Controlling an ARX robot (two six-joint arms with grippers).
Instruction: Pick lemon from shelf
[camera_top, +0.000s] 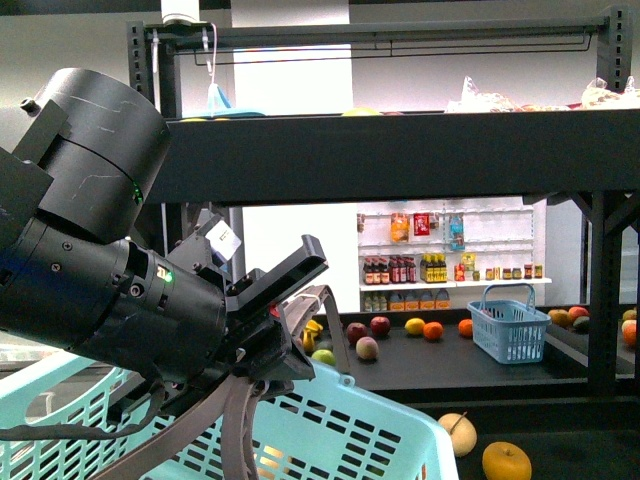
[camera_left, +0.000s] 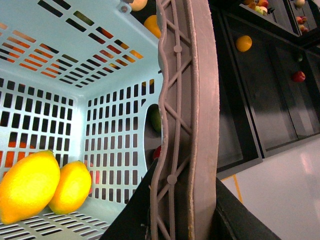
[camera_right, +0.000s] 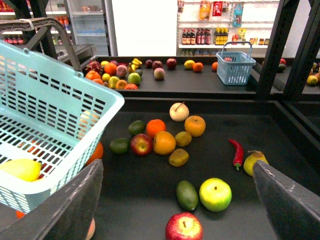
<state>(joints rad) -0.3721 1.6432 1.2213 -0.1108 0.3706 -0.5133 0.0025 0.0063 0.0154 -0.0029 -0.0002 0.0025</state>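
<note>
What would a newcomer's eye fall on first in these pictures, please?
Probably the bulky black left arm filling the front view's left side, its pincer closed on the grey handle of a pale teal basket. Next, two bright lemons side by side inside the basket, and loose fruit scattered over the black shelf tier beside it.

Spotted a teal basket (camera_right: 45, 115) with a grey handle (camera_left: 185, 125), a red chilli (camera_right: 237, 152) near a green apple (camera_right: 215, 194), a small blue basket (camera_right: 236, 70) behind.
</note>
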